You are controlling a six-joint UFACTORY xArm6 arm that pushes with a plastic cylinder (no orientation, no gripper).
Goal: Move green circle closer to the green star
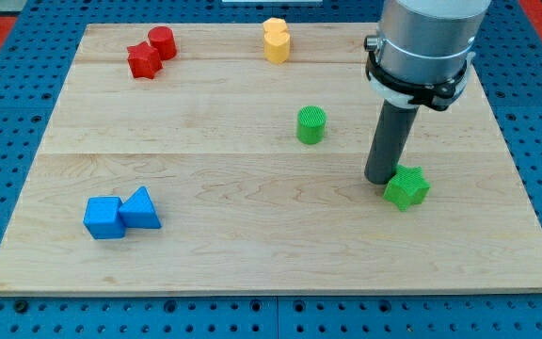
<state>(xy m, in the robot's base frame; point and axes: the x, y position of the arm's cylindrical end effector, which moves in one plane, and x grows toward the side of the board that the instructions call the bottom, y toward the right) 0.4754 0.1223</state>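
Observation:
The green circle (311, 124), a short upright cylinder, stands on the wooden board (252, 235) right of the centre. The green star (406, 186) lies lower and further to the view's right. My tip (380, 179) rests on the board right against the star's left side. The tip is below and to the right of the green circle, with a gap of bare board between them.
A red star (143, 60) and a red cylinder (162, 42) sit together at the top left. Two yellow blocks (276, 40) sit at the top centre. A blue cube (103, 217) and a blue triangle (140, 209) sit at the bottom left.

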